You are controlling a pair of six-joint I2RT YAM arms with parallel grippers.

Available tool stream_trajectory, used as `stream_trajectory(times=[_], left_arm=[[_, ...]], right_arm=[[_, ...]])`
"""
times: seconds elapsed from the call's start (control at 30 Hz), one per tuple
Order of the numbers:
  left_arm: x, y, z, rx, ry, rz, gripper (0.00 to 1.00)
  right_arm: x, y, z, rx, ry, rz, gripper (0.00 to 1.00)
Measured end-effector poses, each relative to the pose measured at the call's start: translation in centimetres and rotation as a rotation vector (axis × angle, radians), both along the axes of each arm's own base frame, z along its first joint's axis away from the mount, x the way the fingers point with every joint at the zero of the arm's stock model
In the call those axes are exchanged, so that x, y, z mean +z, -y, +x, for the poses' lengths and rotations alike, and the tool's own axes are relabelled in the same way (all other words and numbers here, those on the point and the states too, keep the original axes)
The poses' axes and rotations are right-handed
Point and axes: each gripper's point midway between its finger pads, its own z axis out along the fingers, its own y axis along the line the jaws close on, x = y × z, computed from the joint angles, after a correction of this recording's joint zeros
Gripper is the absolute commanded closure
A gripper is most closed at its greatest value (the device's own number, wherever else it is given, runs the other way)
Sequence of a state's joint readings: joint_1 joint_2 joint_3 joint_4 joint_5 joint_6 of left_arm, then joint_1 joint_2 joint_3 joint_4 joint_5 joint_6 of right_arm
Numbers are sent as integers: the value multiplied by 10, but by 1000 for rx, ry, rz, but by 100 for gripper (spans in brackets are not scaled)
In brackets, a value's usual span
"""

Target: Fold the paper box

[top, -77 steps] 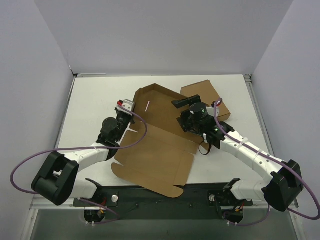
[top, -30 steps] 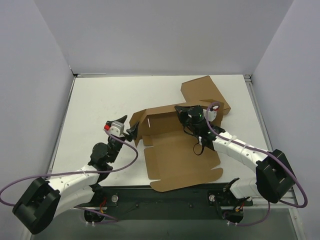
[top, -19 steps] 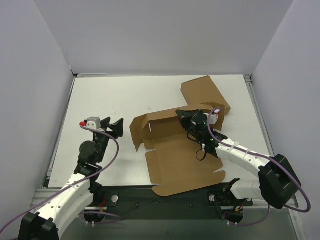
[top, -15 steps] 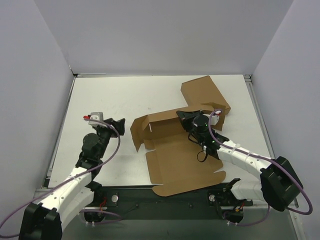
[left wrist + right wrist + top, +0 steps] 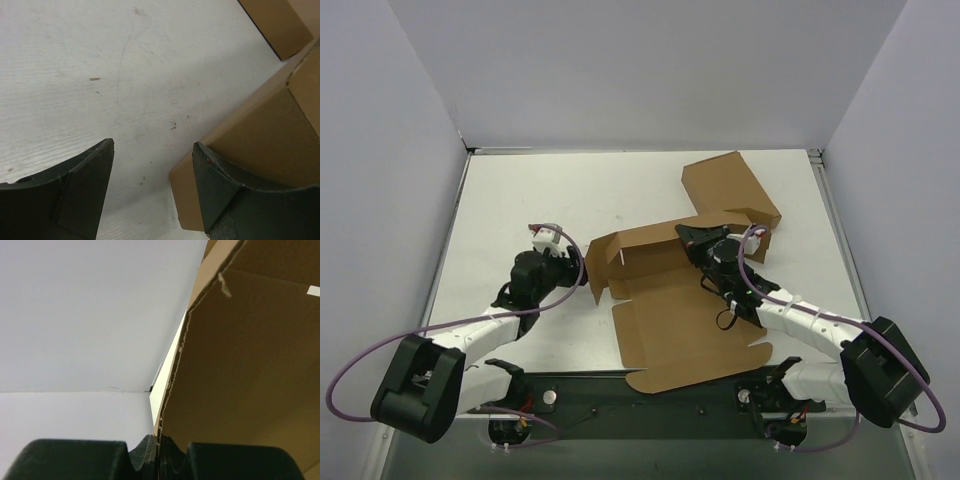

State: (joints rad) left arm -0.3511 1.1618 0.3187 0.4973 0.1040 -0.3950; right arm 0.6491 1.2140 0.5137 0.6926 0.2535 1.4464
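The paper box [image 5: 680, 325] is a brown die-cut sheet lying mid-table, its back wall and left side flap [image 5: 596, 262] folded up. My right gripper [image 5: 692, 237] is shut on the top edge of that raised wall. The right wrist view shows the jaws [image 5: 161, 446] pinching the thin cardboard edge, with the box panel [image 5: 250, 365] rising to the right. My left gripper [image 5: 578, 274] is open just left of the side flap. In the left wrist view [image 5: 152, 150] the flap's corner [image 5: 260, 130] sits against the right finger [image 5: 220, 185], with bare table between the fingers.
A compact brown carton [image 5: 728, 185] lies at the back right, touching the box's far corner; it also shows in the left wrist view [image 5: 276, 22]. White walls enclose the table [image 5: 520, 200] on three sides. The arm bases sit along the near edge.
My left gripper drew away to the left, then came back to the box's left flap. My right gripper has closed on the raised wall, which swung round a lot, its left end coming toward the near edge.
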Motion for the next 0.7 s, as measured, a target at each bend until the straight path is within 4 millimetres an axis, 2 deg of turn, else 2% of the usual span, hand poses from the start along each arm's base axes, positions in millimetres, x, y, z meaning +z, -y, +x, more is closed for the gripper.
stream_trajectory(times=[0.23, 0.47, 0.7], left_arm=[[5, 33, -17, -120, 21, 1, 27], [14, 41, -22, -140, 51, -4, 27], [13, 50, -28, -170, 58, -7, 31]], right_arm=[[5, 7, -3, -17, 22, -5, 100], [6, 13, -3, -37, 32, -10, 100], [3, 17, -4, -56, 35, -18, 100]])
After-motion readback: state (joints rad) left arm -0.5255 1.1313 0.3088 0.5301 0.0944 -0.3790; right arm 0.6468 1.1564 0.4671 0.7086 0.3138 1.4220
